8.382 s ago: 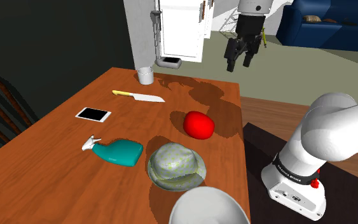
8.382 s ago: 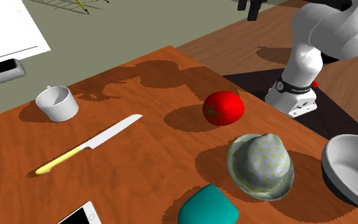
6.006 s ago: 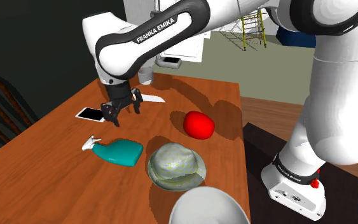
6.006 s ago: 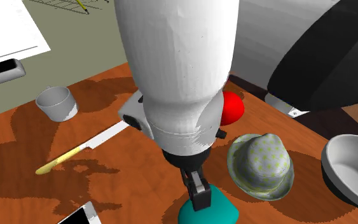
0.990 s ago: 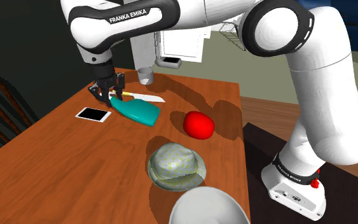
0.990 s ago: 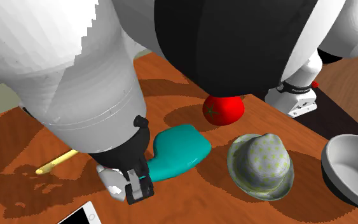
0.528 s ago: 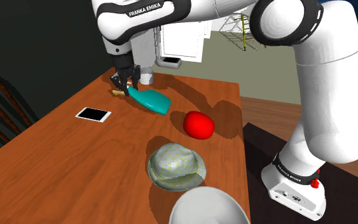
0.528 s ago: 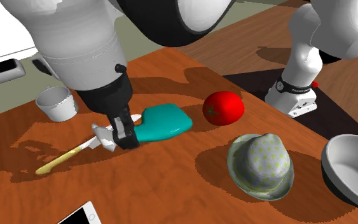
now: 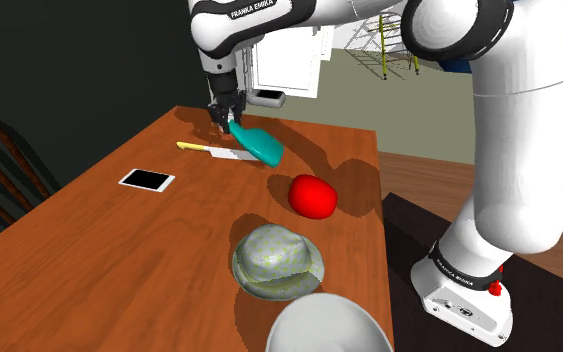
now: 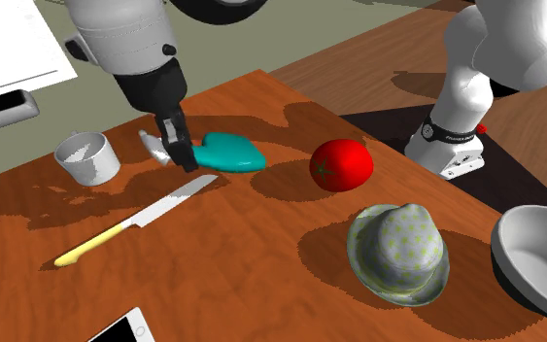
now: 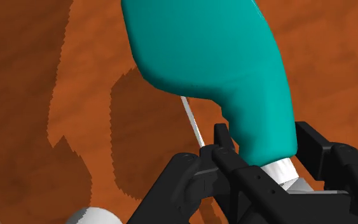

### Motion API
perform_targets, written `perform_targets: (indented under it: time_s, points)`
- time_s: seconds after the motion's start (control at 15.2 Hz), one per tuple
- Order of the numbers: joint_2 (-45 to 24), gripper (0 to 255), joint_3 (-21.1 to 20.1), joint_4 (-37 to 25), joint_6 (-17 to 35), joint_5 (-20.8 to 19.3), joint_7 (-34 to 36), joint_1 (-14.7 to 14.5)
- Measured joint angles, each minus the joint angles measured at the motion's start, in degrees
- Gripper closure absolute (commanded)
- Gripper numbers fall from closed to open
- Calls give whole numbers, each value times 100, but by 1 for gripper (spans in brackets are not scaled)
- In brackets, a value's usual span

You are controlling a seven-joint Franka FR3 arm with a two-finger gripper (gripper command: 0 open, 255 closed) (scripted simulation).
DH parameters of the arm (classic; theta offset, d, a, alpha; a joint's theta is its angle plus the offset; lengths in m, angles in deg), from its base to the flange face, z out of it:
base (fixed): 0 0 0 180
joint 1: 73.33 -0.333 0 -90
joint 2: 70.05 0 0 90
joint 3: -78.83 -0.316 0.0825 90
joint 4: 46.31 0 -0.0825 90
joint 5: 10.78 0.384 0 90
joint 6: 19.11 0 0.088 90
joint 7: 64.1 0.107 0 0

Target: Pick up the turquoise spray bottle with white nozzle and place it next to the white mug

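Note:
My black gripper [image 10: 174, 144] is shut on the neck of the turquoise spray bottle [image 10: 228, 153], whose white nozzle [image 10: 152, 144] sticks out behind the fingers. The bottle hangs tilted just above the wooden table [image 10: 261, 262], right of the white mug [image 10: 86, 158] in the second exterior view. In the shoulder view the gripper [image 9: 227, 115] holds the bottle [image 9: 258, 146] at the table's far end, body slanting down. The wrist view has the fingers [image 11: 222, 151] clasping the bottle [image 11: 215, 70] just above its white collar.
A yellow-handled knife [image 10: 135, 223] lies below the bottle. A red tomato [image 10: 341, 165], a dotted hat [image 10: 397, 253] and a grey bowl [image 10: 538, 257] sit toward the stand. A phone [image 9: 147, 180] lies near the shoulder view's left edge of the table.
The gripper has carried the bottle from beside the phone toward the table's far end, close to the mug. Its grip on the neck is unchanged.

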Motion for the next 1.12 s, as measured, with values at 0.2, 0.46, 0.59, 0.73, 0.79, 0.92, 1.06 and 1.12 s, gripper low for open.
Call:
perform_targets:
  time_s: [0.2,0.46,0.59,0.73,0.79,0.92,1.06,1.12]
  points:
    - [-56,255,99,-94,-28,8,-340,241]
    - [-164,255,232,-265,-75,20,-807,571]
    - [-201,255,293,-340,-107,28,-1032,733]
    - [-347,255,356,-561,-172,25,-1249,878]
    - [-403,255,382,-618,-168,25,-1338,942]
    - [-583,255,445,-933,-295,24,-1568,1095]
    - [-694,255,498,-1151,-391,31,-1783,1246]
    - [-790,255,525,-1321,-460,31,-1888,1317]
